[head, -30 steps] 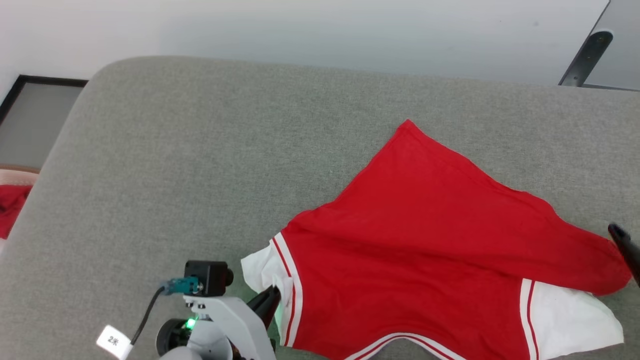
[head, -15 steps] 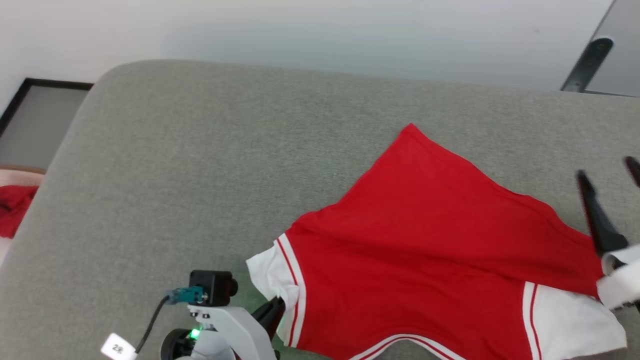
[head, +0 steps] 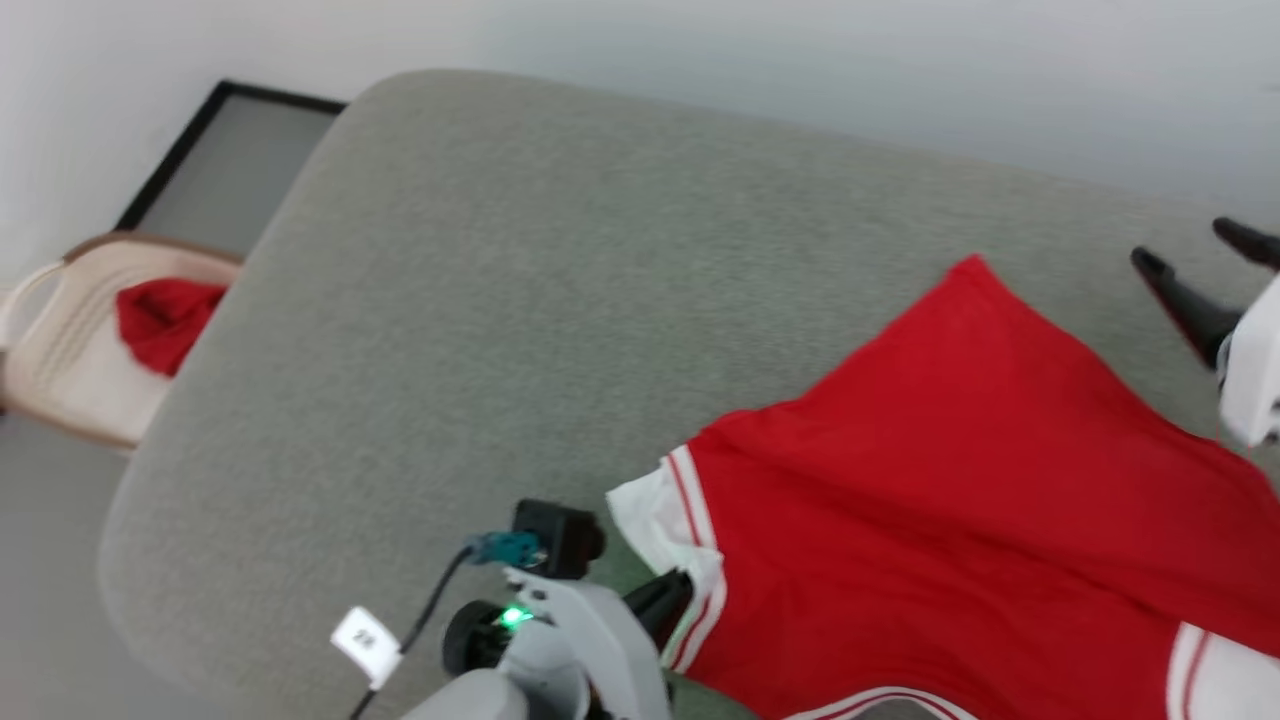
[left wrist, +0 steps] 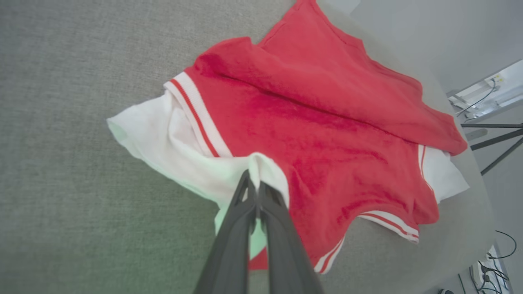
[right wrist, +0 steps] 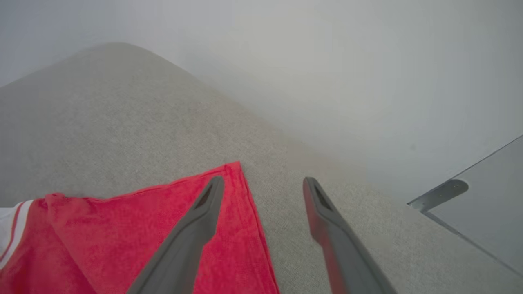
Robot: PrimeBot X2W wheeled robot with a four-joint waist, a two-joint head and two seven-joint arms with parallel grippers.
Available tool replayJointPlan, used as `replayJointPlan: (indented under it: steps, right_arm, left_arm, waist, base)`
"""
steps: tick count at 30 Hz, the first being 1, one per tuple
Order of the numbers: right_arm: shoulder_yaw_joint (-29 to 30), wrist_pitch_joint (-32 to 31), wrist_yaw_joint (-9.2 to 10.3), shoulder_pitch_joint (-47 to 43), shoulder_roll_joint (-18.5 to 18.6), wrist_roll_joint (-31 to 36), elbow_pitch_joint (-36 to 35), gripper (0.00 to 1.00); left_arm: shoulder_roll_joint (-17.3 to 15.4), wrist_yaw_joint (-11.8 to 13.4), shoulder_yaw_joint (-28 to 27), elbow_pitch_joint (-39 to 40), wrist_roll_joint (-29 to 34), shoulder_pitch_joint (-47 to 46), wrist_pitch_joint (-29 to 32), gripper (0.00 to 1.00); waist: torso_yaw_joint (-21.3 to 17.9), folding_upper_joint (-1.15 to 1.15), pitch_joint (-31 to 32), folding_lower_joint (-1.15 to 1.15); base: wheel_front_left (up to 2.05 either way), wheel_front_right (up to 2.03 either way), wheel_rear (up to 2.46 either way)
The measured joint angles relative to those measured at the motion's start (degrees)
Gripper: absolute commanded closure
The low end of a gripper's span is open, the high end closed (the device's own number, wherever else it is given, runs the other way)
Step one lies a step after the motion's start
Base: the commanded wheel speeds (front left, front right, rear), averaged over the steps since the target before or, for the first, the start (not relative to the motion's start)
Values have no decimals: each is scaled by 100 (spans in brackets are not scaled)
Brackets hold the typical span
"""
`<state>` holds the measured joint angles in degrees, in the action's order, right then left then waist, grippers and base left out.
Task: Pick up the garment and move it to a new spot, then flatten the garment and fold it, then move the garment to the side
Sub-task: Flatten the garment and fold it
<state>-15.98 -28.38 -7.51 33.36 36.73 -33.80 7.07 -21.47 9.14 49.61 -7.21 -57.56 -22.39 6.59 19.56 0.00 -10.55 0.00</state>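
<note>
1. The garment (head: 950, 500) lies spread on the grey fabric-covered worktop (head: 480, 300), towards our right side. Its neckline is at the near edge, and one pointed red far corner (head: 972, 265) aims away from us.
2. Our left claw (left wrist: 253, 179) is closed tight. It pinches a fold of the white sleeve (left wrist: 163, 134) at the garment's near left end, so that end is anchored.
3. Our right claw (right wrist: 263, 179) stands wide open and holds nothing. It hangs to the right of the far corner.
4. The relation that matters shows in the right wrist view. The garment's side edge runs up between the two fingers. One finger is over red cloth and the other is over bare worktop, with the corner tip just ahead of the cloth-side finger. We cannot tell how high the claw is above the cloth.
5. The garment's long axis runs on a slant from the pinched sleeve across to the other white sleeve. A loose fold of red cloth lies across the body from the far left to the near right.
6. We judge this to be the flattening step. The right claw is much the nearer one to the corner. The next move calls for it to drop, close on the edge, and draw away from the left claw.
</note>
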Motion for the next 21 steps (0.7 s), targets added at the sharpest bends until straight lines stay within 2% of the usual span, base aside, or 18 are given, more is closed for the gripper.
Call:
replayJointPlan:
  steps: [7, 12, 17, 21]
  right_arm:
    - [-706, -1561, 0, 1246, 192, -708, 1243, 0]
    - [-1072, -2548, 1, 1774, 153, -829, 1979, 0]
    - [-1325, -3123, 1, 2062, 12, -821, 2486, 0]
    - [-1412, -3345, 1, 2193, -86, -780, 2818, 0]
  left_arm:
    - [525, -320, 224, -382, 99, -370, -54, 100]
    - [829, -536, 337, -689, 121, -571, -115, 100]
    - [1045, -671, 374, -928, 122, -700, -202, 100]
    - [1128, -745, 361, -1087, 119, -747, -288, 100]
  waist:
    - [540, 0, -248, 0]
    - [843, 0, -507, 0]
    - [1080, 0, -770, 0]
    - [1184, 0, -962, 0]
  base:
    - [0, 0, 0]
    - [0, 0, 0]
    - [0, 0, 0]
    - [0, 0, 0]
